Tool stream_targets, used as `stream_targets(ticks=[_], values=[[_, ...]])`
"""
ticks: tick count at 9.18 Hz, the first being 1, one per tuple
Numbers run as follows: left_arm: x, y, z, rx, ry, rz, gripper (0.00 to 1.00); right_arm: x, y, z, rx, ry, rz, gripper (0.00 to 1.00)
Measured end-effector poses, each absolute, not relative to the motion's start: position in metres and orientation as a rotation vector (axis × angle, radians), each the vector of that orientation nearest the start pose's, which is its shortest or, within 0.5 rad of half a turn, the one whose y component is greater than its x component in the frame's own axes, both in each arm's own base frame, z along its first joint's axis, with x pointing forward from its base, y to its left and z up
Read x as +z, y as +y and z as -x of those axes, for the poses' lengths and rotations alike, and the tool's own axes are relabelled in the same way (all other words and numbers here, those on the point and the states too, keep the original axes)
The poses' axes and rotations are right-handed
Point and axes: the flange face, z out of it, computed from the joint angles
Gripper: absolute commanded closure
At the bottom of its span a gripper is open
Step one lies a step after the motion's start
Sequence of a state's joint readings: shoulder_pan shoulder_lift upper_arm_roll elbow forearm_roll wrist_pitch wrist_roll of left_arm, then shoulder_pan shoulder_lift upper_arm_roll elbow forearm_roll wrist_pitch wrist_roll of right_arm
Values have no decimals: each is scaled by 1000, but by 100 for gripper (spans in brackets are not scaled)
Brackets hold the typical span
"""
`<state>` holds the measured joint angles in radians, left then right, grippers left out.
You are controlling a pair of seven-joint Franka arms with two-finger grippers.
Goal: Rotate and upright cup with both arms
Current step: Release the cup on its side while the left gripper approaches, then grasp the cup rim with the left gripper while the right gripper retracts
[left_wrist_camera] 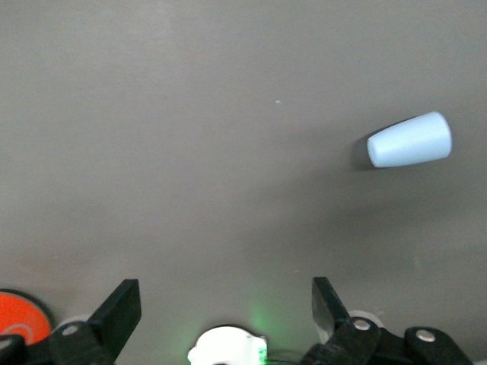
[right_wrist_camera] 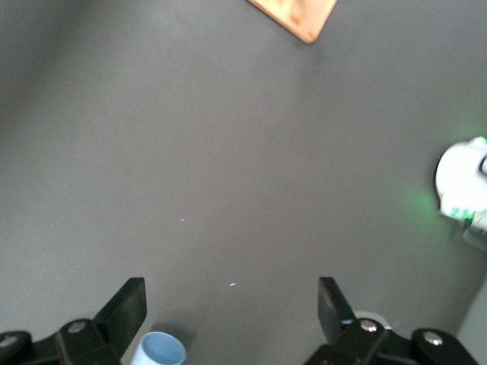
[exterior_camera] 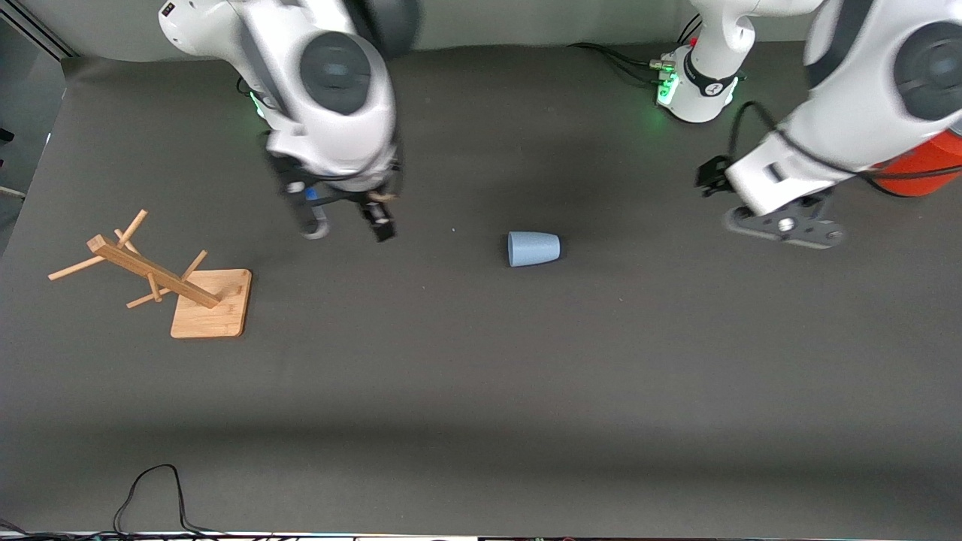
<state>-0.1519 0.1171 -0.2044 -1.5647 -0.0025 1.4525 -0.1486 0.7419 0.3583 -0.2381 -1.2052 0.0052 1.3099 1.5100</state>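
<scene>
Front view: unlabelled cup (exterior_camera: 533, 249) on its side; left gripper (left_wrist_camera: 226, 303) and right gripper (exterior_camera: 347, 223) jaws spread, empty.

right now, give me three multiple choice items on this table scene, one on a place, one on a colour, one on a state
1. Where does the cup lie?
A. on the wooden rack's base
B. on the bare table between the two grippers
C. inside the right gripper

2. What colour is the cup?
A. pale blue
B. orange-red
C. green

3. How does the cup sit?
A. upright on its base
B. upside down on its rim
C. on its side

Key: 1 B, it lies on the dark table, apart from the wooden rack, with the right gripper toward one end and the left gripper toward the other, both open and empty. 2 A, the left wrist view shows it pale blue. 3 C, its tapered wall lies along the table, with the open mouth facing sideways toward the right arm's end.
</scene>
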Motion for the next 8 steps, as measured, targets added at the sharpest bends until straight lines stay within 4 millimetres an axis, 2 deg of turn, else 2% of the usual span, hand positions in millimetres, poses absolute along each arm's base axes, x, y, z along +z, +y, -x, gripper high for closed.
stream_targets(ticks=[1,2,3,4,5,6,8], values=[[543,-223,-540,352,314,3051,0,576,286,-543,158,1516,3009,0],[528,-260,-541,345,315,3007,0,586,234,-549,216,1382,3045,0],[510,-298,-537,332,298,2956,0,594,191,-553,254,1254,3068,0],[486,-344,-529,303,289,2902,0,603,151,-554,275,1135,3078,0],[458,-392,-519,255,301,2846,0,609,123,-554,275,1033,3079,0],[424,-440,-505,202,324,2777,0,612,103,-554,249,910,3085,0],[369,-505,-478,117,423,2662,0,609,72,-552,180,675,3104,0]])
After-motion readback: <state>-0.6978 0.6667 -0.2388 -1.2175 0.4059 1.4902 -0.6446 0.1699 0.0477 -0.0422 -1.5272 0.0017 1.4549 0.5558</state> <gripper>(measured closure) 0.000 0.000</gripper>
